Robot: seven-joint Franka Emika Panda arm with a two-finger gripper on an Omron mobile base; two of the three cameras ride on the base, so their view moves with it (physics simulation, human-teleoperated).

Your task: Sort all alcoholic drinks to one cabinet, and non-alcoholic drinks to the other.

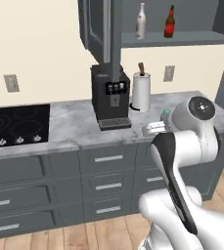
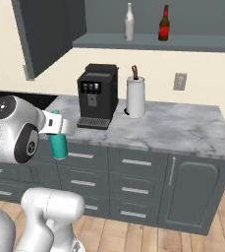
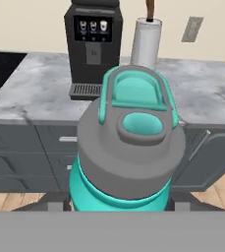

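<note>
My gripper [image 2: 56, 129] is shut on a teal bottle [image 3: 126, 147] with a grey cap. It holds the bottle in the air in front of the grey drawers, below counter height in the right base view, where the teal body [image 2: 59, 144] hangs under the hand. In the left base view the gripper [image 1: 155, 128] shows beside the arm's wrist. A pale cream-white bottle [image 2: 129, 22] and a dark brown bottle with a red label [image 2: 164, 24] stand upright on the shelf floor of the open overhead cabinet [image 2: 182, 43].
A black coffee machine [image 2: 96, 95] and a white paper-towel roll [image 2: 135, 96] stand on the marble counter [image 2: 182, 128]. A black cooktop [image 1: 15, 124] lies to the left. An open dark grey cabinet door [image 2: 42, 32] hangs above the counter's left part.
</note>
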